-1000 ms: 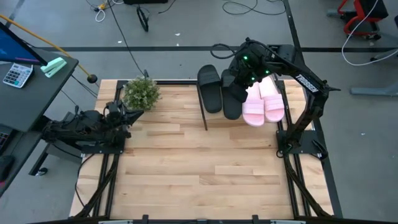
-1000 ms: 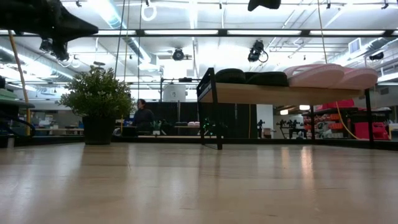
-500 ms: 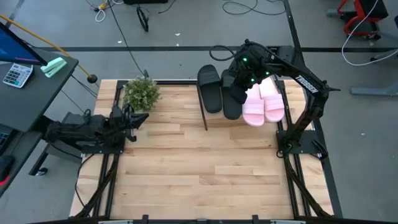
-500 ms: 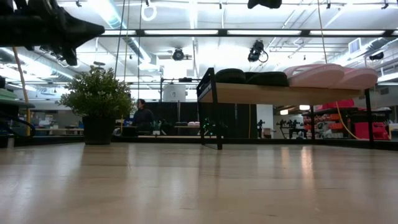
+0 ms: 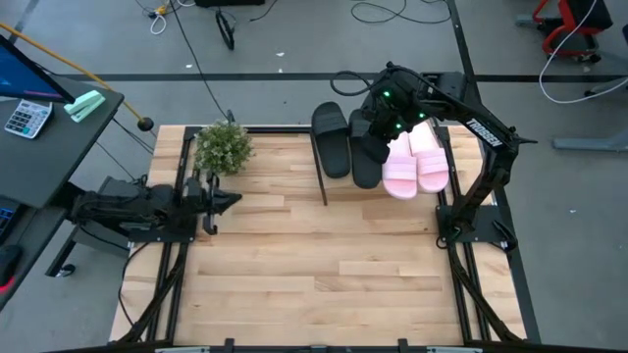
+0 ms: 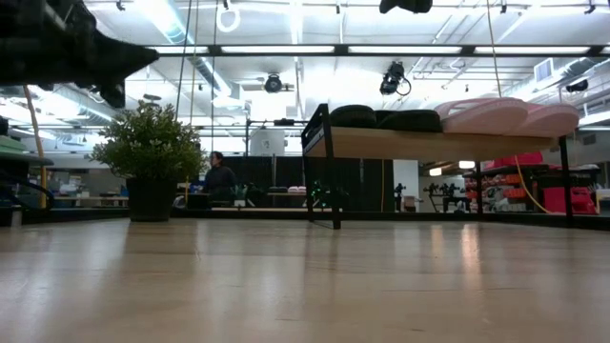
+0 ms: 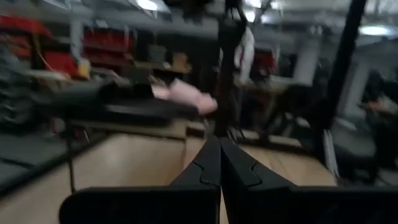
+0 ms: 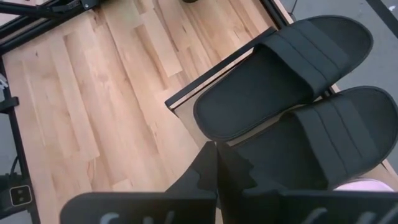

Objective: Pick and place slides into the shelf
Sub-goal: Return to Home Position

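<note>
Left arm: it lay low along the 9 o'clock edge of the table, forearm level, pointing across the boards toward 3 o'clock. The left gripper hung above the wood, clear of everything. In the left wrist view its fingers met edge to edge with no gap, holding nothing.

Right arm: it rose from its base at the 3 o'clock edge and folded over toward 1 o'clock. The right gripper hovered above the shelf, over the black slides. In the right wrist view the fingers were pressed together and empty, and I saw no contact with the footwear below.

Task items: all four slides sat on the shelf's top board at 1 o'clock, side by side. The two black ones were toward 9 o'clock and the pink slides toward 3 o'clock. The low view showed them resting flat on the board.

Surface: light wooden planks, with a potted plant at 11 o'clock.

Room: a grey floor with cables, and a desk beyond the 9 o'clock side carrying a calculator. A person sat far behind the table.
</note>
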`<state>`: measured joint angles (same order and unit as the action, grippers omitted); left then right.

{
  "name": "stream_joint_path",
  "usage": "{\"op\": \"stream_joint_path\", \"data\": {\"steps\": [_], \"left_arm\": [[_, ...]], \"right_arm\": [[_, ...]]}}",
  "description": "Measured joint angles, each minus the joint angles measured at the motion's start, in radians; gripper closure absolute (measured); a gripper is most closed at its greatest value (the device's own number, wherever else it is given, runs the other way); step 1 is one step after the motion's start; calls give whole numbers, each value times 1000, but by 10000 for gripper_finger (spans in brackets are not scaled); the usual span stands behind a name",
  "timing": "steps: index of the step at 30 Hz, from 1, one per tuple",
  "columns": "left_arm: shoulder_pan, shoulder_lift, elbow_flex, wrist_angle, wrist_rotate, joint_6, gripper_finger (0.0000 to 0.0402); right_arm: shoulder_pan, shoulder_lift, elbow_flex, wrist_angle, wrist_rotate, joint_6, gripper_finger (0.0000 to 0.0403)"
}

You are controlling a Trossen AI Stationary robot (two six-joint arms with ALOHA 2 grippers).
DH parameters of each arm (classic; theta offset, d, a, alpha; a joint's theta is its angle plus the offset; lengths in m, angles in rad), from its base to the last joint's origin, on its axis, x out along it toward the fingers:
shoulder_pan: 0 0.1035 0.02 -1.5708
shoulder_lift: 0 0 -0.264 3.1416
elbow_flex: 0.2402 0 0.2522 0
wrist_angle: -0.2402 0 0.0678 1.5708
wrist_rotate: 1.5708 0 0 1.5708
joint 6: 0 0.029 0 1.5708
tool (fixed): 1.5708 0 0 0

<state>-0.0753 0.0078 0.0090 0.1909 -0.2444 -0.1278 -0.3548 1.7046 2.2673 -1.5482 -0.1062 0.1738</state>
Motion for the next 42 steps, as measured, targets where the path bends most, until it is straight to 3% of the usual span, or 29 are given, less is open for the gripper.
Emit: {"op": "stream_joint_path", "data": {"steps": [5, 13, 27, 31, 37, 42], "left_arm": [[0, 1, 0, -130, 55, -46, 401], [0, 5, 0, -156, 117, -36, 401], [0, 100, -1, -157, 119, -154, 395], [0, 99, -2, -145, 119, -144, 390], [0, 99, -2, -138, 118, -149, 366], [0, 99, -2, -135, 118, -149, 356]], "right_arm": [[0, 0, 0, 0, 0, -11, 403], [0, 0, 0, -26, -31, -44, 403], [105, -61, -53, -18, -44, -176, 403], [112, -241, -288, 21, -41, -149, 403], [156, -608, -788, 426, -62, -34, 403], [212, -873, -1139, 669, -13, 81, 403]]}}
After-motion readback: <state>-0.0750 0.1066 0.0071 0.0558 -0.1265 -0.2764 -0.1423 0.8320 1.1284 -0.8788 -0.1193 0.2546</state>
